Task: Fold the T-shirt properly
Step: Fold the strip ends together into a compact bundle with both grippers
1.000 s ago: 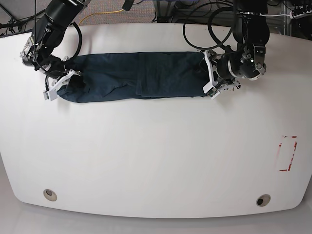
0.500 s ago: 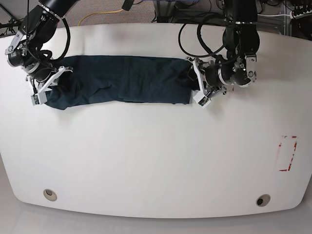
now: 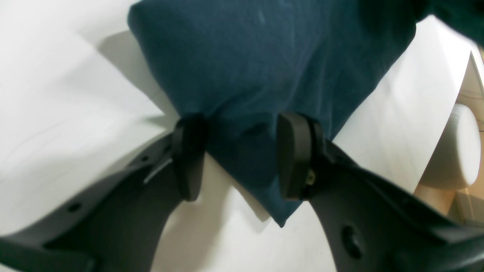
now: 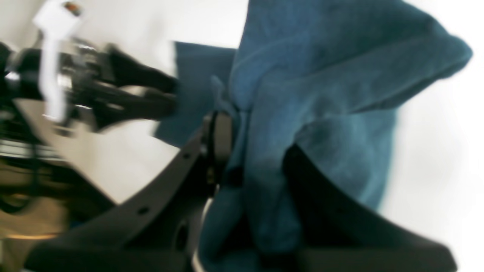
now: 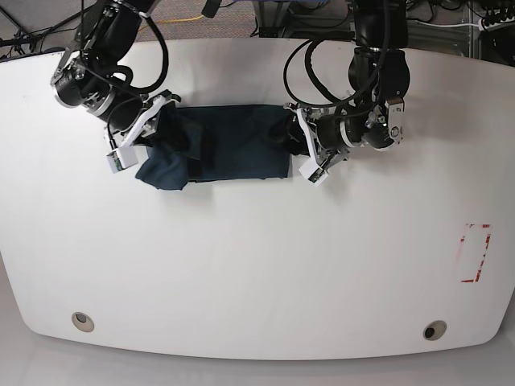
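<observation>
The T-shirt is one dark teal-navy bundle lying on the far half of the white table, stretched between the two claws. The left gripper has its two black pads on either side of one end of the cloth, and the fabric fills the gap between them, so it's pinching the shirt, with a loose pointed corner hanging just below the pads. The right gripper view is pretty blurry, but the fabric is bunched up between its two fingers and drapes above and over them, so it's clamped on the shirt too. In the base view that end looks lumpier, with a fold slumped just below the claw. So that's one shirt, two claws, no containers anywhere. There's also a red rectangle mark on the table, well away from both claws.
</observation>
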You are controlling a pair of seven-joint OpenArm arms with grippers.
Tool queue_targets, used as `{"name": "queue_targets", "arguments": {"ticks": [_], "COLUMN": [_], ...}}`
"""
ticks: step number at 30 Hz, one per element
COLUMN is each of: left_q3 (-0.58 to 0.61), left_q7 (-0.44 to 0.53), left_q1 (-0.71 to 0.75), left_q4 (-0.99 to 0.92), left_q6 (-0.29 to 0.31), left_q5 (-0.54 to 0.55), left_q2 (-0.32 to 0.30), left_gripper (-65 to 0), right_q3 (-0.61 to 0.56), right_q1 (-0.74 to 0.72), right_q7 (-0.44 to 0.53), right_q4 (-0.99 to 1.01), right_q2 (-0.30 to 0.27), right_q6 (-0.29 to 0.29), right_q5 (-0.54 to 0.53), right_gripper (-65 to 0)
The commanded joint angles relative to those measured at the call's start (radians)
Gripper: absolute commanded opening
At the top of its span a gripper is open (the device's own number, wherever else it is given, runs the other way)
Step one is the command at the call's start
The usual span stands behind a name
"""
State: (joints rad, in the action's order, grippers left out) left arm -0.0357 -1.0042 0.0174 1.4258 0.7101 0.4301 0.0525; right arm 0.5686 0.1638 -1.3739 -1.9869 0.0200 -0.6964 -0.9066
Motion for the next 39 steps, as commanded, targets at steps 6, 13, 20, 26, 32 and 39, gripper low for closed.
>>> {"name": "queue_targets", "arguments": {"ticks": [6,13,20,26,32,39], "left_q3": [0.001,0.0,0.0,-0.005,-0.053,-0.197], "left_q7": [-0.075,-0.075,-0.075,-0.075,-0.075,-0.077], "left_q1": [0.011,0.011,0.011,0.011,0.019,0.063], "left_q4": [-0.001,-0.001,-0.001,0.0,0.092,0.264], "left_q6": [-0.012,-0.012,-0.012,-0.012,-0.012,-0.012], "left_q5": [-0.073,-0.073,-0.073,-0.064,-0.023,0.138], "left_q2": [-0.003,-0.003,-0.004,-0.004,-0.001,-0.004], "left_gripper": [-37.5,-37.5,-37.2,-37.2,-37.5,-37.5], "right_q3": [-0.104,-0.286,-0.407,-0.456,-0.459,-0.476], "right_q1": [-0.022,-0.033,-0.039,-0.036,0.009,0.009], "right_q7": [0.093,0.245,0.337,0.344,0.344,0.344], "right_q4": [-0.015,0.074,0.179,0.171,0.028,0.039], "right_q2": [0.096,0.084,0.059,0.057,0.057,0.057], "right_q6": [-0.002,-0.002,-0.002,-0.002,-0.002,-0.002], "right_q5": [0.008,0.117,0.277,0.292,0.294,0.298], "right_gripper": [-65.0,-62.3,-21.9,-4.3,-4.6,-4.6]}}
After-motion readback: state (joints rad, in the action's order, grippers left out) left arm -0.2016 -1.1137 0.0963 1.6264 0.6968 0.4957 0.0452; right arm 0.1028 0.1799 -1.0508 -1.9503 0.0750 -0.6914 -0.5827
